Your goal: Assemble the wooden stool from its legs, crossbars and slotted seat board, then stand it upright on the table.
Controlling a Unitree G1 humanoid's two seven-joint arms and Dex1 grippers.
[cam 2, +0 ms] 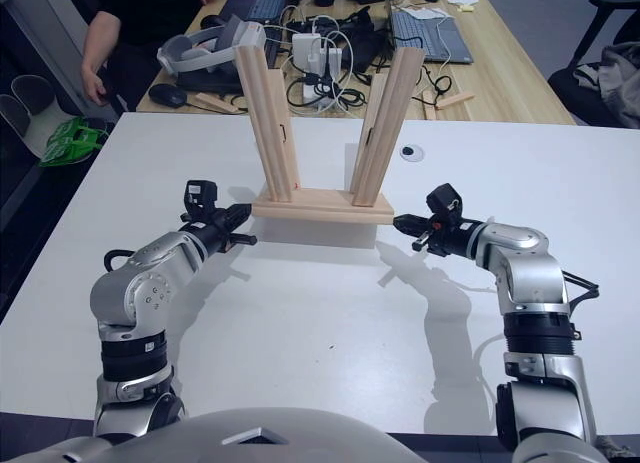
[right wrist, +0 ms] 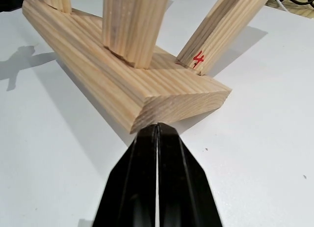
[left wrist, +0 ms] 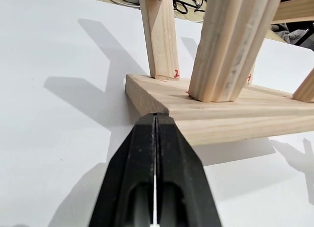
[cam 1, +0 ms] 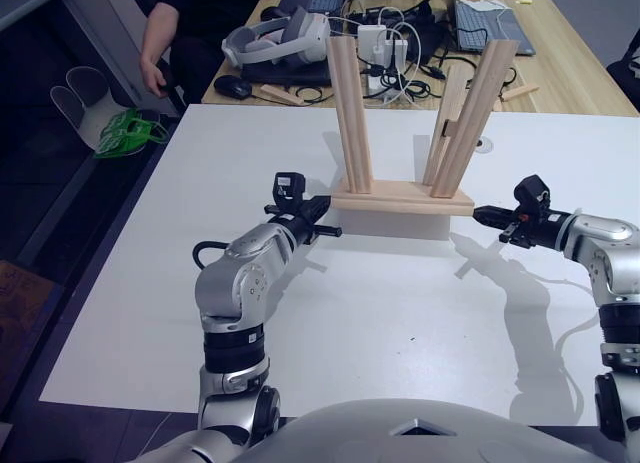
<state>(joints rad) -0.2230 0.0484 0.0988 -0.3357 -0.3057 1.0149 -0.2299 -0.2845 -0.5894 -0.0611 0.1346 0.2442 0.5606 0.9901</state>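
Table (cam 1: 380,323): white; the stool (cam 1: 400,198) is held up over it seat-down.
Left tool (cam 1: 330,229): closed tight, empty, pressed against the seat's left end.
Right tool (cam 1: 480,215): closed tight, at its right end.
Room: a cluttered desk (cam 1: 570,83) is seen behind.

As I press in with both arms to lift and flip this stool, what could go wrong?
1. The left gripper and right gripper are both shut, with their tips at opposite ends of the seat board. Pinched only from the ends, the board may slip or twist out.
2. The legs stand tall and splayed above the board. A tilt could topple the stool, or possibly work the legs loose from their slots.
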